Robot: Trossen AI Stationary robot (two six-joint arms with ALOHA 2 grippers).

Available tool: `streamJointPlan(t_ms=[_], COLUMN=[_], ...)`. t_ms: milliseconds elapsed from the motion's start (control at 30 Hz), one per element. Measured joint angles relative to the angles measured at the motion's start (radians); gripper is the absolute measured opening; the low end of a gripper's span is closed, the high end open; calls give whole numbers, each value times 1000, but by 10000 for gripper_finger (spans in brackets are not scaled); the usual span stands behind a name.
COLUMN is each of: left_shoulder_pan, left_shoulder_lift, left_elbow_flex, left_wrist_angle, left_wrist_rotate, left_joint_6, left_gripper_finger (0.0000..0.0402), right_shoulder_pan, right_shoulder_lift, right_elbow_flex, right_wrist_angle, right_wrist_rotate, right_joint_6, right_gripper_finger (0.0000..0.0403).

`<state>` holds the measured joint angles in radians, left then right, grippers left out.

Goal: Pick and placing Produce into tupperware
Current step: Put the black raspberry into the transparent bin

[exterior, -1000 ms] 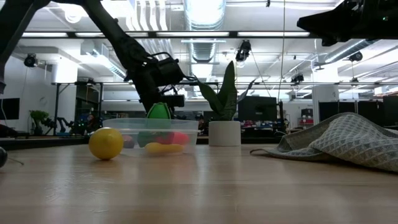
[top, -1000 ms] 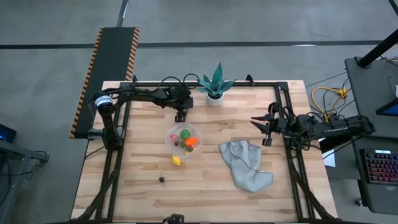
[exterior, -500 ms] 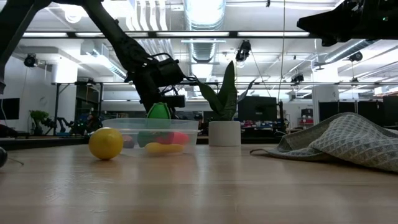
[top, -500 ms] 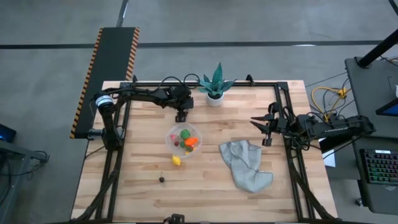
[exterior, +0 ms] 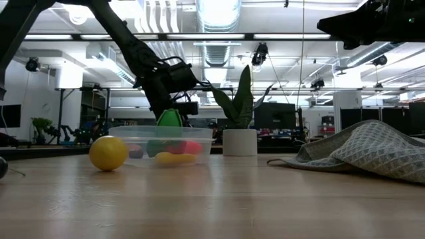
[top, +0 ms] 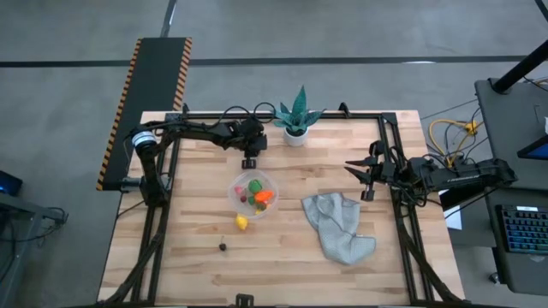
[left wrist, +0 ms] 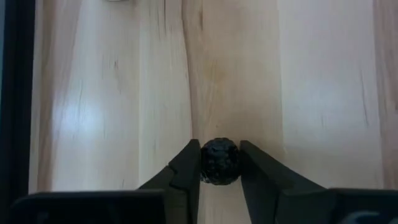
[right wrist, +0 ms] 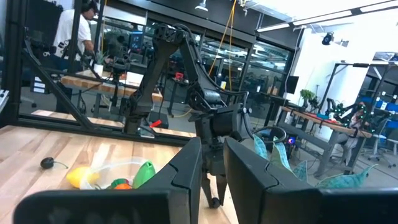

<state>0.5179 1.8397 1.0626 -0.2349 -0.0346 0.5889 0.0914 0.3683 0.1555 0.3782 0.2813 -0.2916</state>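
The tupperware [top: 233, 190] stands mid-table with green [top: 254, 183], orange [top: 263, 195] and pink produce inside; in the low view it is the tupperware [exterior: 199, 136]. A yellow piece [top: 242, 222] and a tiny dark piece [top: 223, 246] lie on the wood nearer the front edge. My left gripper [top: 249, 162] is just beyond the tupperware's far side, shut on a dark bumpy ball of produce [left wrist: 219, 160]. My right gripper [top: 355, 178] waits raised at the table's right, its fingers [right wrist: 186, 165] a narrow gap apart with nothing between them. My left gripper pinches the dark bumpy ball by its two opposite sides [left wrist: 204, 163] between the free ends of its two fingers. The fingers slant down at it from the table's far left. Whether the ball rests on the wood or is clear of it, I cannot tell.
A spiky green plant in a white pot [top: 296, 127] stands by the far edge, close to my left gripper. A crumpled grey cloth [top: 338, 227] lies right of the tupperware. Black frame rails [top: 163, 205] run along the table's left and right sides.
The yellow piece in front of the tupperware has shifted a little toward the table's left edge. Both arms have kept their places.
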Motion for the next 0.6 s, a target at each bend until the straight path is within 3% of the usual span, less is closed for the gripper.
streamJointPlan(t_ms=[600], left_shoulder_pan=[0], left_shoulder_lift=[-6], left_elbow_flex=[10], left_wrist_angle=[-27], left_wrist_rotate=[-33], left_joint_6=[-2], left_gripper_finger=[67], right_shoulder_pan=[0], right_shoulder_lift=[0], right_elbow_flex=[0], right_wrist_angle=[0], right_wrist_rotate=[0], right_joint_6=[0], right_gripper_finger=[61])
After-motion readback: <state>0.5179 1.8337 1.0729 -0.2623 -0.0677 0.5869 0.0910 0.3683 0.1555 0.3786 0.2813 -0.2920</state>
